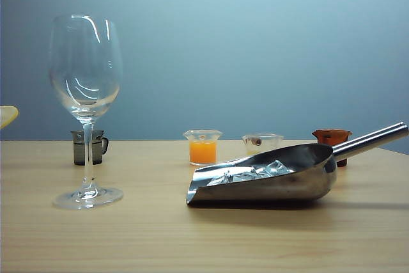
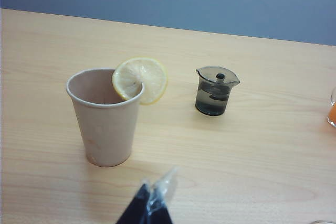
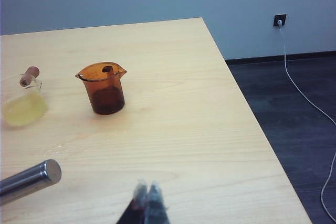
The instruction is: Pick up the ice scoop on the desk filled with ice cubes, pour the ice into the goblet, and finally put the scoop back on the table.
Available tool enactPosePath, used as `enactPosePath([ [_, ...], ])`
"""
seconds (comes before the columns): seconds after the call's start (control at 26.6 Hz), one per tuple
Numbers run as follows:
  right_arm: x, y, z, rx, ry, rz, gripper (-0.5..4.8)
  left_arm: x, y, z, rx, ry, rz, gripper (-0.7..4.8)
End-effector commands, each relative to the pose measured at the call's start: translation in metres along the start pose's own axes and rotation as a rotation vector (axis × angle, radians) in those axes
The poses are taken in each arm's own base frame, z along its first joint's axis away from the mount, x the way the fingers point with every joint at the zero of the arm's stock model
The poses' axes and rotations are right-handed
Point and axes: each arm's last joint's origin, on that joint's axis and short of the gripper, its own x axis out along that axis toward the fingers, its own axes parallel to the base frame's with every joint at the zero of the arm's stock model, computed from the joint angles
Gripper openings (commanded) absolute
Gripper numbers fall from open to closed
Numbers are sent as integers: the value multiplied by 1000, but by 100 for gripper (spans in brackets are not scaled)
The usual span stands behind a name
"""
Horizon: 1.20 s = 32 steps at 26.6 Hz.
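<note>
Large shiny stainless-steel ice scoop (image 1: 268, 180): lies on the light wood-grain table (image 1: 204, 241), right of the clear goblet (image 1: 85, 107). Tubular handle (image 3: 29, 180) ends just beside the right claw (image 3: 147, 191), clenched, empty. Left claw (image 2: 156, 187), clenched, well apart.

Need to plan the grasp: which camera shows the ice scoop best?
The exterior view: the whole ice scoop lies on the desk, ice cubes in its trough, handle pointing right. The right wrist view catches only the handle's end, near the shut right end effector. The left wrist view shows none of it.
</note>
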Motion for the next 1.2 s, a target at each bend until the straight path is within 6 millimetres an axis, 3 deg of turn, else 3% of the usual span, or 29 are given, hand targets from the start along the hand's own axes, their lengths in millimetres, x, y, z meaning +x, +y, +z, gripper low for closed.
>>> enactPosePath([
  [0.04, 0, 0, 0, -1, -11, -1, -1, 0, 0, 1, -1, -11, -1, -6],
  [0.34, 0, 1, 1, 39, -10, 32, -2, -1, 0, 3, -1, -17, -1, -6],
  [0.41, -3, 2, 8, 179, -6, 35, -2, -4, -1, 14, 0, -25, 2, -6],
  [0.75, -3, 8, 54, 298, 85, 83, -4, -19, -4, 59, 4, -128, 36, -6],
  [0.98, 32, 23, 75, 441, 320, 133, -4, -18, -7, 89, -45, 10, 7, -6],
  [1.13, 61, 45, 75, 582, 436, 216, -4, -11, -12, 114, 40, 36, -77, -6],
  [1.2, 65, 53, 74, 653, 440, 238, -4, -10, -16, 123, 69, 40, -126, -6],
])
